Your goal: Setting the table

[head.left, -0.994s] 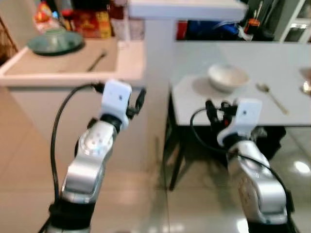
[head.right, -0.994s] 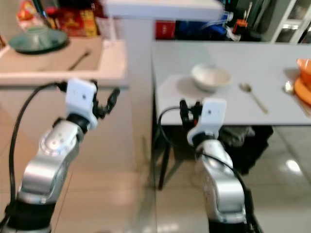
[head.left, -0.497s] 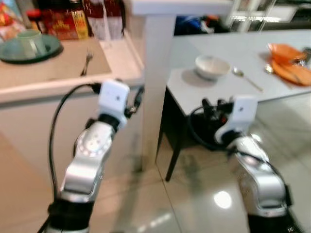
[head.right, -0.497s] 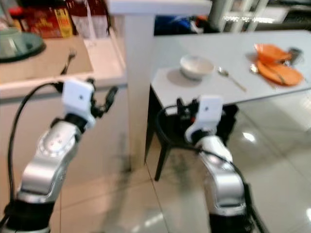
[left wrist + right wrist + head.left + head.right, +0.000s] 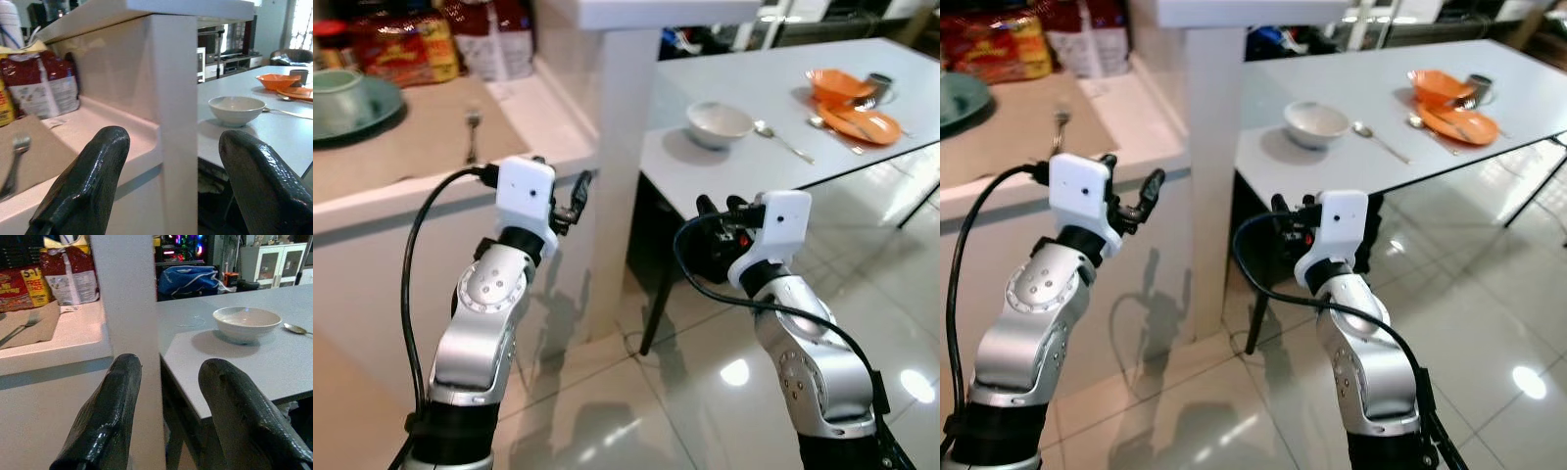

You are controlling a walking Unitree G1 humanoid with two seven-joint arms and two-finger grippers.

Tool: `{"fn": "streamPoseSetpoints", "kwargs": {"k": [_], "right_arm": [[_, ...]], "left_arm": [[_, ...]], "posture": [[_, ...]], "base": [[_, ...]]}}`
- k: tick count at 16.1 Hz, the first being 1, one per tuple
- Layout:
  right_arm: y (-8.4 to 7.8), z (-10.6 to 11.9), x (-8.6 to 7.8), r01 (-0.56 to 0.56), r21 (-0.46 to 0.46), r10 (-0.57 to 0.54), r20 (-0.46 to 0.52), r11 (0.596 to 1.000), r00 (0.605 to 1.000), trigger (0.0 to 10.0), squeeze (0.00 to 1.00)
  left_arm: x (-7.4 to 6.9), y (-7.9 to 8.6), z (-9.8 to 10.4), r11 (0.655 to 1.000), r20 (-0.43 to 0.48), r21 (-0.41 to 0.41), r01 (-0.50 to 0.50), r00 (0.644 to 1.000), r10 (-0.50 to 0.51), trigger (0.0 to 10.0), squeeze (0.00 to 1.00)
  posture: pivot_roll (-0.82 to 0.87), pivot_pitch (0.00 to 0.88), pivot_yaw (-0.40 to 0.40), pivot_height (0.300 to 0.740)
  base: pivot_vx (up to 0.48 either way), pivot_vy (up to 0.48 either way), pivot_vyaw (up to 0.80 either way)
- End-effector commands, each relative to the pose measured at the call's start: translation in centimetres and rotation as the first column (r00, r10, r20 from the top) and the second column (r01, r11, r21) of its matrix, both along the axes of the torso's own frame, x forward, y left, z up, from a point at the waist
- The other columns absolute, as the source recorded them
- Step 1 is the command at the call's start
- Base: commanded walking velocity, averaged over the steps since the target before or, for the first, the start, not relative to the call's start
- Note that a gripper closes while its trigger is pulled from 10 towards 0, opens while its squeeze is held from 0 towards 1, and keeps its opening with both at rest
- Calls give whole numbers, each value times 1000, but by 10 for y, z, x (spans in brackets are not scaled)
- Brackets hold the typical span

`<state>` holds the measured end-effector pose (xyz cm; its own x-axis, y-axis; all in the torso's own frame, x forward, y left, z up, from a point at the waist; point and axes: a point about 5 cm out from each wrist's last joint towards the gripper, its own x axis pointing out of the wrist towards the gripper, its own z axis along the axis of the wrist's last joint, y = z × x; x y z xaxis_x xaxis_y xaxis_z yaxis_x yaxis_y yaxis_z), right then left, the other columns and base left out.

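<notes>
Ahead of both raised arms, a white pillar (image 5: 628,147) is seen, standing between a counter (image 5: 431,157) and a grey table (image 5: 773,108). The left gripper (image 5: 168,181) is held up just short of the counter edge, its two black fingers (image 5: 83,191) spread well apart with nothing held between them. Beyond it, on a brown mat (image 5: 401,132) on the counter, a fork (image 5: 471,132) is laid, and farther back a green plate (image 5: 357,103) carrying a cup (image 5: 335,86) is set beside red food packets (image 5: 401,44).

The right gripper (image 5: 168,416) is held lower, near the table's near corner, and its fingers (image 5: 102,416) are likewise parted and empty. Past it, on the table, a white bowl (image 5: 719,122) is placed close to that corner, with a spoon (image 5: 781,140) lying just beside it on the far side from the pillar. Well beyond these, an orange bowl (image 5: 837,83) and an orange plate (image 5: 862,101) are set together, with a metal cup (image 5: 879,85) next to them. Glossy floor tiles (image 5: 636,411) are seen below both arms.
</notes>
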<state>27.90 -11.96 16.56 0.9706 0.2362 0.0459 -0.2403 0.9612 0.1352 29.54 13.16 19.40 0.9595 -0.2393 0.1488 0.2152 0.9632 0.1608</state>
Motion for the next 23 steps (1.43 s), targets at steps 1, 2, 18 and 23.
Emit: {"fn": "streamPoseSetpoints", "kwargs": {"k": [1, 2, 18, 23], "right_arm": [[-3, 4, 2, -1, -17, 1, 15, 1000, 1000, 10000, 0], [-1, 2, 3, -25, -25, 25, 2, 999, 1000, 10000, 0], [14, -11, -17, -255, -94, 253, -34, 962, 967, 10000, 0], [16, -2, -26, -320, -108, 320, -13, 941, 947, 10000, 0]], "left_arm": [[2, -4, 2, 1000, 6, -2, 7, 1000, -7, 10000, 0], [3, -3, 2, 1000, 8, 2, -2, 1000, 2, 10000, 0], [16, 7, -8, 999, -45, 45, -25, 999, 27, 10000, 0], [40, 0, -2, 996, -133, 82, 23, 991, -12, 10000, 0]], "posture": [[58, 0, -61, 740], [62, 0, -66, 740], [56, 0, -64, 740], [48, 0, -52, 740]], "base": [[454, 0, 0], [454, 0, 0], [461, 0, 200], [0, 0, 0]]}}
